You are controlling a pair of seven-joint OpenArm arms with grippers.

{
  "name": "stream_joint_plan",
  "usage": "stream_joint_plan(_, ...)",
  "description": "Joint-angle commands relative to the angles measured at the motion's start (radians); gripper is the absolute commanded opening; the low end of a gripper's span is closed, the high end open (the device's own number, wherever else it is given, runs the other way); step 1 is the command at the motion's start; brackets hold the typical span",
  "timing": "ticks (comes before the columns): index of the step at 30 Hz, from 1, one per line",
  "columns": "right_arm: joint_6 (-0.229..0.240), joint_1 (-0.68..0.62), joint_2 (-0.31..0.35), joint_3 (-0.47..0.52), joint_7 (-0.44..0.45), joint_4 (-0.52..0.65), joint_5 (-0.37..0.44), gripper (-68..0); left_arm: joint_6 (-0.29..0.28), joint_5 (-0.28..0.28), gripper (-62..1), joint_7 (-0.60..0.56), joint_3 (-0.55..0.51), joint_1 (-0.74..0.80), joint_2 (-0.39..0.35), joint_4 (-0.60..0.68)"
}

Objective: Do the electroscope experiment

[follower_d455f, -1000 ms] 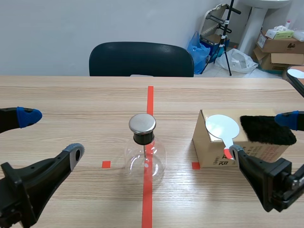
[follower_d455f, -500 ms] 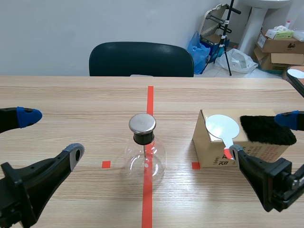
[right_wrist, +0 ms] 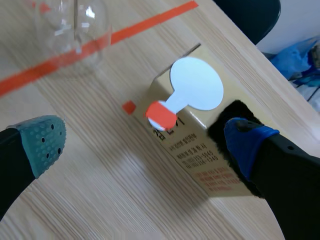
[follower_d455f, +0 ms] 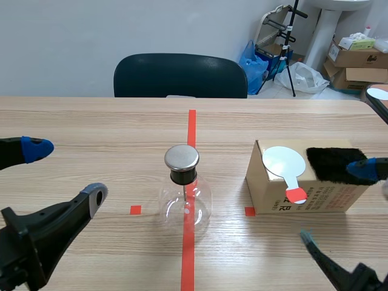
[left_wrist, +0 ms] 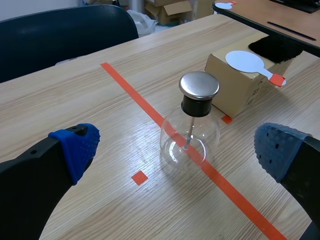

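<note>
The electroscope (follower_d455f: 184, 194), a round glass flask with a metal cap and black stopper, stands on the orange-red centre line; it also shows ahead of my left gripper (left_wrist: 175, 145). On a cardboard box (follower_d455f: 273, 194) to its right lie a white disc paddle with a red handle tip (follower_d455f: 285, 165) and a black fur pad (follower_d455f: 336, 163). My left gripper (follower_d455f: 60, 173) is open at the near left, empty. My right gripper (follower_d455f: 339, 203) is open near the box, empty; the paddle (right_wrist: 192, 87) and fur pad (right_wrist: 235, 112) lie ahead of its fingers.
A dark chair (follower_d455f: 180, 76) stands behind the table's far edge. Boxes, bags and a stand clutter the floor at the back right (follower_d455f: 357, 57). Another white paddle (follower_d455f: 378, 93) lies on a neighbouring desk at the right edge.
My right gripper has drawn back toward the table's near edge, its lower finger dropping low in the scene view and uncovering the paddle's red handle tip. The left arm has not moved.
</note>
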Motion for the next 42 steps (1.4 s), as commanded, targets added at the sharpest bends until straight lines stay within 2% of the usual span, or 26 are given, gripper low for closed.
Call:
stream_joint_plan(1,-0.025,-0.02,-0.006,0.006,0.011,0.013,-0.046,0.4,-0.002,-0.009,1.4,-0.014,-0.005,0.002,0.008,0.02)
stream_joint_plan(3,-0.068,-0.037,-0.028,0.006,0.01,0.013,-0.15,0.4,-0.002,-0.009,1.4,-0.014,-0.005,0.002,0.008,0.02)
stream_joint_plan(5,-0.13,-0.05,-0.062,0.006,0.008,0.013,-0.252,0.4,-0.002,-0.009,1.4,-0.013,-0.005,0.002,0.008,0.02)
stream_joint_plan(9,-0.298,-0.075,-0.145,0.006,0.0,0.005,-0.409,0.4,-0.002,-0.009,1.4,-0.014,-0.005,0.002,0.008,0.02)
stream_joint_plan(12,-0.392,-0.074,-0.198,0.006,0.0,-0.023,-0.521,0.4,-0.002,-0.009,1.4,-0.014,-0.005,0.002,0.008,0.02)
stream_joint_plan(13,-0.418,-0.074,-0.211,0.005,0.001,-0.035,-0.56,0.4,-0.002,-0.009,1.4,-0.014,-0.005,0.002,0.008,0.02)
stream_joint_plan(18,-0.491,-0.058,-0.241,-0.008,0.046,-0.101,-0.72,0.4,-0.002,-0.008,1.4,-0.013,-0.005,0.002,0.008,0.02)
stream_joint_plan(20,-0.54,-0.03,-0.244,-0.027,0.036,-0.133,-0.777,0.4,-0.002,-0.008,1.4,-0.014,-0.005,0.002,0.008,0.02)
stream_joint_plan(24,-0.701,0.045,-0.244,-0.076,0.028,-0.215,-0.836,0.4,-0.002,-0.008,1.4,-0.014,-0.005,0.002,0.008,0.02)
stream_joint_plan(27,-0.782,0.109,-0.244,-0.113,0.028,-0.283,-0.857,0.4,-0.002,-0.008,1.4,-0.014,-0.005,0.002,0.008,0.02)
stream_joint_plan(35,-0.896,0.259,-0.243,-0.216,-0.043,-0.453,-0.969,0.4,-0.002,-0.008,1.4,-0.014,-0.005,0.002,0.008,0.02)
stream_joint_plan(37,-0.93,0.289,-0.243,-0.246,-0.086,-0.483,-0.98,0.4,-0.002,-0.008,1.4,-0.014,-0.005,0.002,0.008,0.02)
stream_joint_plan(39,-0.95,0.32,-0.243,-0.279,-0.136,-0.507,-1.002,0.4,-0.002,-0.008,1.4,-0.014,-0.005,0.002,0.008,0.02)
stream_joint_plan(42,-0.96,0.354,-0.241,-0.314,-0.141,-0.534,-1.014,0.4,-0.002,-0.008,1.4,-0.014,-0.005,0.002,0.008,0.02)
